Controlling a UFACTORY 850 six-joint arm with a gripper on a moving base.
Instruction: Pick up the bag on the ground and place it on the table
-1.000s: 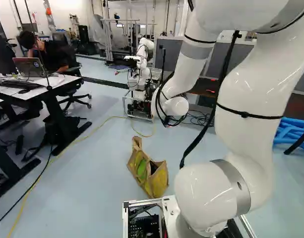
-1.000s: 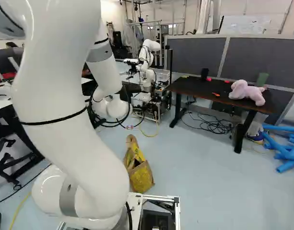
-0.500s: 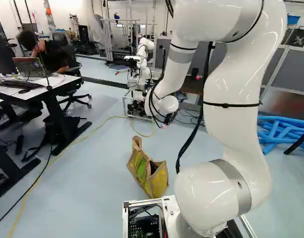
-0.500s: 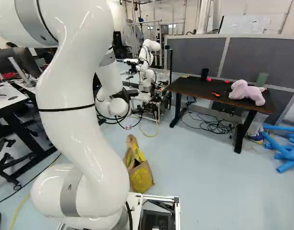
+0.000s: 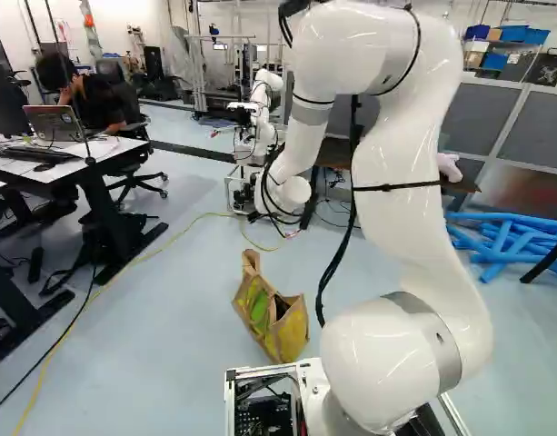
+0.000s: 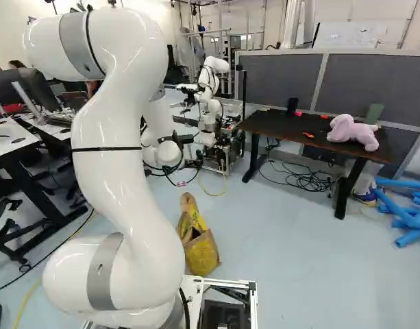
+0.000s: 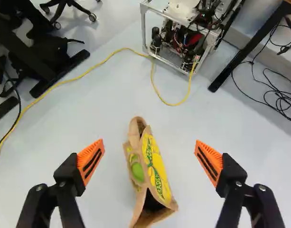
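Green lettering runs along the yellow side of the bag (image 7: 157,166), which sits on the pale floor (image 6: 299,240), its long axis pointing out toward another robot (image 6: 211,79). The gripper (image 6: 186,138) has its fingers spread wide, the bag ahead between them. Off right, a pink plush toy (image 6: 350,130) lies on the dark desk (image 6: 281,125).

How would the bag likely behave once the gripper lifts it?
The bag will probably flex and fold inward when squeezed, since its thin walls look creased and bent. It may be light for its size, as its sides show no bulge, though the dark opening hides any contents. Rolling seems unlikely, given its flat, angular sides.
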